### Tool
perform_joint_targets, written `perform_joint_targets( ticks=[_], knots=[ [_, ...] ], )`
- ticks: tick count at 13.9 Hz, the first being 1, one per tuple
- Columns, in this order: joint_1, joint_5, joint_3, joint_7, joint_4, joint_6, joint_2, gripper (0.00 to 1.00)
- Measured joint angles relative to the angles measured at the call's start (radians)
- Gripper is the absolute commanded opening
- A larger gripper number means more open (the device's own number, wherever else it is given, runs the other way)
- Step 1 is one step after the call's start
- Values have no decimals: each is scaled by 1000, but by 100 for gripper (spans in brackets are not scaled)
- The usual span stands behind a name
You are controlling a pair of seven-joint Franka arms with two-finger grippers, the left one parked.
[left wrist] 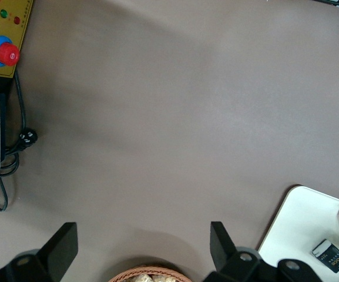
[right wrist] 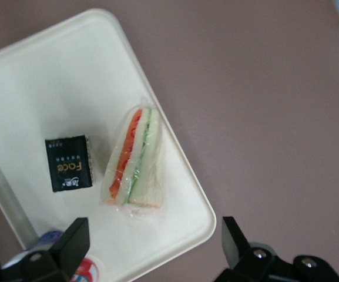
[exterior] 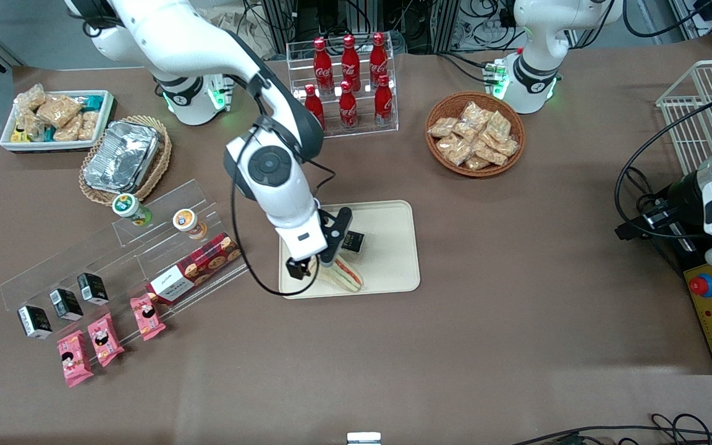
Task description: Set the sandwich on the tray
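The sandwich [exterior: 347, 275], a wrapped white-bread wedge with orange-red and green filling, lies on the beige tray [exterior: 393, 247], near the tray edge closest to the front camera. In the right wrist view the sandwich [right wrist: 135, 161] rests flat on the tray [right wrist: 51, 76] beside a small black packet [right wrist: 68, 163]. My right gripper [exterior: 317, 261] hovers well above the tray, over the sandwich. It is open and empty [right wrist: 151, 247], with the fingers [right wrist: 69, 241] spread wide and clear of the sandwich. The left wrist view shows a corner of the tray [left wrist: 301, 220].
A black packet [exterior: 353, 241] also lies on the tray. A clear shelf [exterior: 115, 259] with cups, cookie boxes and packets stands toward the working arm's end. A cola bottle rack [exterior: 347, 80] and a cracker basket [exterior: 474, 133] stand farther from the front camera.
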Motion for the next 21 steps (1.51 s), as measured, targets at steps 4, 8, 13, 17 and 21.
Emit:
perform_joint_targets(
  ticks=[4,8,13,17,21],
  knots=[
    [-74,6,-6,63,1,-83,-89,100],
    [-180,13,-44,64,6,-228,-172,100],
    [-395,180,-71,75,35,-404,-232,100],
    [-471,192,-83,313,41,-472,-288,100],
    [-470,97,-84,414,42,-512,-324,100]
  ],
)
